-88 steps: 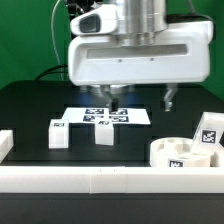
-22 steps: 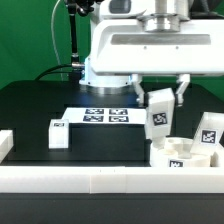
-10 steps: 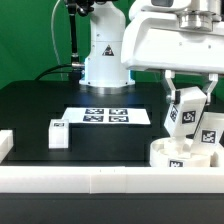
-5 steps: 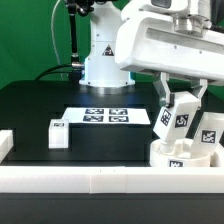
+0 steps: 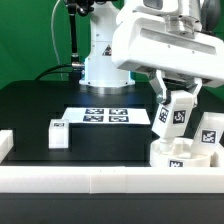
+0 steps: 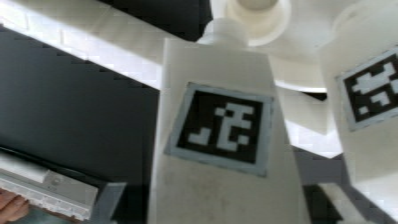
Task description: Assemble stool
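Green backdrop and black desk (image 5: 30,110) frame the work; the pincer (image 5: 177,104) is clamped on one stool leg (image 5: 172,120), held tilted just above the round seat (image 5: 165,158), presumably to line its end up with a socket; a second leg (image 5: 210,132) stands at the seat's far edge, apparently fitted; a third leg (image 5: 58,133) waits on the desk near the marker board (image 5: 105,116).

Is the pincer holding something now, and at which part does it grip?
Yes: the pincer holds one tagged white stool leg by its upper end, one finger on each side, above the seat.
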{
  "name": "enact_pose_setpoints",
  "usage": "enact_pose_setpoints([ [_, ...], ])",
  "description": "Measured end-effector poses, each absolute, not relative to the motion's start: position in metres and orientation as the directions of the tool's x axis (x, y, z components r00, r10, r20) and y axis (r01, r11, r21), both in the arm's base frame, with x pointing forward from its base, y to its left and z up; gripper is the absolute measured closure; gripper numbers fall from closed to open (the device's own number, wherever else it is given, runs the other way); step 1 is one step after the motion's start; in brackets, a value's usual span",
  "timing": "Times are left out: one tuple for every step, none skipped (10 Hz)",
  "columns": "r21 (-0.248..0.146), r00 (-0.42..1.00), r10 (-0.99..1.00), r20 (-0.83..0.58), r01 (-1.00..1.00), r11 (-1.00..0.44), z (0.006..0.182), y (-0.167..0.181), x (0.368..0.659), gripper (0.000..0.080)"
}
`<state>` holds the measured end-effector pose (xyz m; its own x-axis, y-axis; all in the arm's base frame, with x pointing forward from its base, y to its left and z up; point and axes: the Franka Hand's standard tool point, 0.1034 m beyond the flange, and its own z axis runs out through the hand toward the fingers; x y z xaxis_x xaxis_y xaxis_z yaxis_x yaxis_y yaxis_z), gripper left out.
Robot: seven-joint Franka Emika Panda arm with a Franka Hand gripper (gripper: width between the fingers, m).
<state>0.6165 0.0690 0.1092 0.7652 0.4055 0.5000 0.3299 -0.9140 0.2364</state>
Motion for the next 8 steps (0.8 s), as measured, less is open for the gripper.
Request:
enact_pose_setpoints([
  [0.235, 0.766, 0.407, 0.497, 0.332, -0.913, 0.1076, 0.07, 0.6146, 0.0472],
  [0.235, 0.766, 0.41, 0.495, 0.337, -0.912, 0.107, 0.0726, 0.6136, 0.0472],
  [0.235, 0.765, 0.412, 0.495, 0.339, -0.911, 0.1069, 0.074, 0.6134, 0.0472],
  [0.235, 0.766, 0.413, 0.493, 0.339, -0.911, 0.1057, 0.0731, 0.6133, 0.0472],
  [0.236, 0.768, 0.413, 0.489, 0.339, -0.911, 0.1032, 0.0721, 0.6126, 0.0472],
  [0.235, 0.769, 0.414, 0.488, 0.341, -0.91, 0.1022, 0.0727, 0.6121, 0.0472],
  [0.235, 0.769, 0.415, 0.487, 0.342, -0.91, 0.1017, 0.0733, 0.6115, 0.0472],
  [0.235, 0.769, 0.416, 0.485, 0.344, -0.909, 0.1008, 0.0743, 0.6104, 0.0472],
])
